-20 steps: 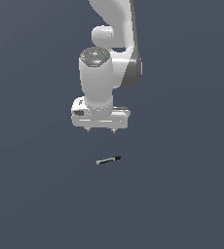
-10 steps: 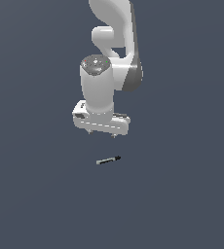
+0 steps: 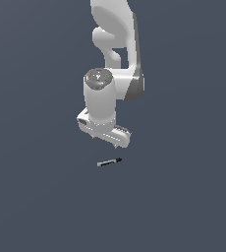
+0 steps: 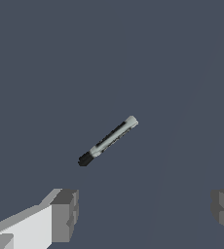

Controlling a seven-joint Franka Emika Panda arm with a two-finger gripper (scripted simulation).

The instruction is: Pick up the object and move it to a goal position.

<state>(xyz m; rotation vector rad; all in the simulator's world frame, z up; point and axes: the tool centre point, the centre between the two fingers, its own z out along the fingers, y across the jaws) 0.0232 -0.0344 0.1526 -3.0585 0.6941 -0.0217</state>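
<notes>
The object is a tiny thin rod (image 3: 109, 162) with a light grey and dark shaft and a black tip, lying flat on the dark grey floor. In the wrist view the rod (image 4: 107, 140) lies at a slant, its black tip toward one finger. My gripper (image 3: 106, 143) hangs just above the rod and slightly behind it, not touching it. It is open and empty. In the wrist view the two fingertips (image 4: 65, 215) stand wide apart, with the gripper's middle (image 4: 145, 211) off to one side of the rod.
The white arm (image 3: 116, 44) rises from the gripper to the picture's top edge. The floor (image 3: 36, 197) is a plain dark grey surface with nothing else on it.
The arm has turned and come lower, bringing the gripper down toward the rod. The rod has not moved.
</notes>
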